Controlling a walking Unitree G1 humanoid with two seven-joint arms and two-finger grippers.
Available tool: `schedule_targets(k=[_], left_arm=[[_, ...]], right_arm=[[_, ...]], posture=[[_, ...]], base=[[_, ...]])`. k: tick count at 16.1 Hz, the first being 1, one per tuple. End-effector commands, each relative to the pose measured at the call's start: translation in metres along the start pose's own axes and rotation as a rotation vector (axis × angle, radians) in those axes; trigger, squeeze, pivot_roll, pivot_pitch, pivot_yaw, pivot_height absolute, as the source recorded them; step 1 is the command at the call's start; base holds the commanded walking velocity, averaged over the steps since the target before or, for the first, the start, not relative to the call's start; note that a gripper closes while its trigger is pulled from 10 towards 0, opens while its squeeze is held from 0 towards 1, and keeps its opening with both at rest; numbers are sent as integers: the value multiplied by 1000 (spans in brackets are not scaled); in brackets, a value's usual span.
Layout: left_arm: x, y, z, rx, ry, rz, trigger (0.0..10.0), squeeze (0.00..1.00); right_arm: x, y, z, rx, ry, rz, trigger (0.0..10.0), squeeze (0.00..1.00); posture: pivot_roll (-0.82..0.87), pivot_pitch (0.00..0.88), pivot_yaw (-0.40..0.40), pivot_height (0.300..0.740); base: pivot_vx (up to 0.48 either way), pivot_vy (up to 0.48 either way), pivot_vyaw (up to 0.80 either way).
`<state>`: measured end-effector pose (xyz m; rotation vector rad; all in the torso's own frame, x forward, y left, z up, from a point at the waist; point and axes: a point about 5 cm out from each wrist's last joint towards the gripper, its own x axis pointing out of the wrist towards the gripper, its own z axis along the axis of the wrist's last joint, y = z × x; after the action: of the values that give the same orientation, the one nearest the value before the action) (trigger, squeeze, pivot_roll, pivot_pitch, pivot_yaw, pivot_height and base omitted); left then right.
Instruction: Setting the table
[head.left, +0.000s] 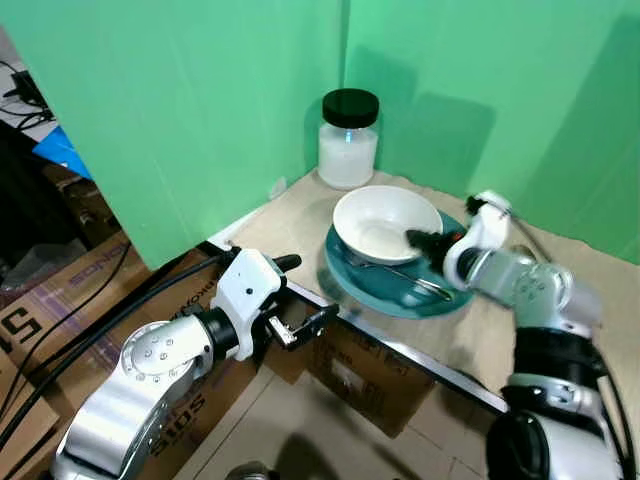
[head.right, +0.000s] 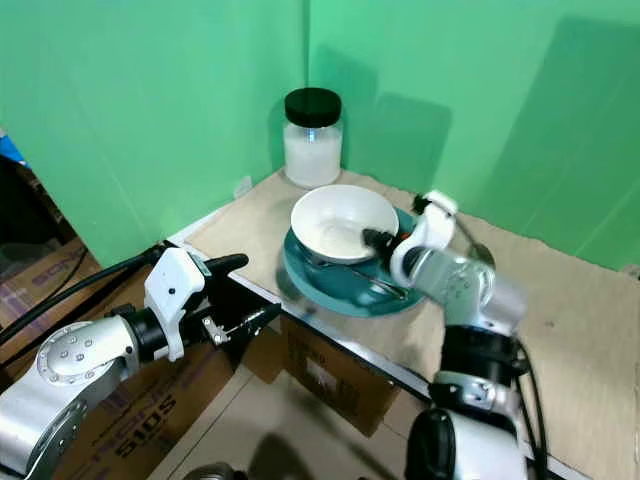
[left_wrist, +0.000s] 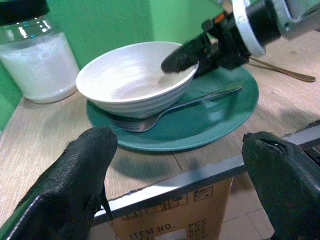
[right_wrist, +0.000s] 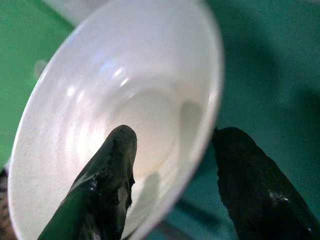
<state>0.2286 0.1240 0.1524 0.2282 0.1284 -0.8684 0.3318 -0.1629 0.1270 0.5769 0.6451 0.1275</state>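
Right pincer (head.left: 425, 243) straddles the white bowl (head.left: 385, 222) rim at 3 o'clock, fingers spread. Bowl sits on the teal plate (head.left: 385, 290), mid-bench. Close squarely on the rim before lifting.

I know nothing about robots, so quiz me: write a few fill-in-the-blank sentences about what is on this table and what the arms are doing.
1. The white bowl sits on a teal ____.
2. The right gripper has one finger inside the bowl and one outside, straddling its ____.
3. A fork lies on the plate beside the bowl, and behind them stands a jar with a ____ lid.
4. The left gripper hovers off the table edge with its fingers ____.

Missing words: plate; rim; black; open
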Motion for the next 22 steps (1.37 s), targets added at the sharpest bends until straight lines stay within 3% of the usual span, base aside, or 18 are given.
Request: schedule_targets(k=[1, 2, 3, 14, 22], left_arm=[[-1, 1, 1, 22, 1, 2, 10000, 0], [-1, 1, 1, 22, 1, 3, 10000, 0], [-2, 1, 1, 23, 2, 4, 10000, 0], [6, 8, 6, 40, -21, 15, 10000, 0], [11, 8, 9, 42, -39, -1, 10000, 0]], right_arm=[[0, -1, -1, 23, 5, 0, 10000, 0], [1, 0, -2, 31, 7, 1, 7451, 0], [2, 1, -2, 54, 5, 6, 0, 0], [5, 3, 4, 83, -39, -1, 0, 0], [-3, 7, 4, 94, -66, 3, 0, 0]], posture=[[90, 0, 0, 740], [96, 0, -2, 740], [101, 0, -3, 740], [80, 0, -8, 740], [51, 0, 19, 740]], base=[[0, 0, 0], [0, 0, 0], [0, 0, 0], [0, 0, 0], [0, 0, 0]])
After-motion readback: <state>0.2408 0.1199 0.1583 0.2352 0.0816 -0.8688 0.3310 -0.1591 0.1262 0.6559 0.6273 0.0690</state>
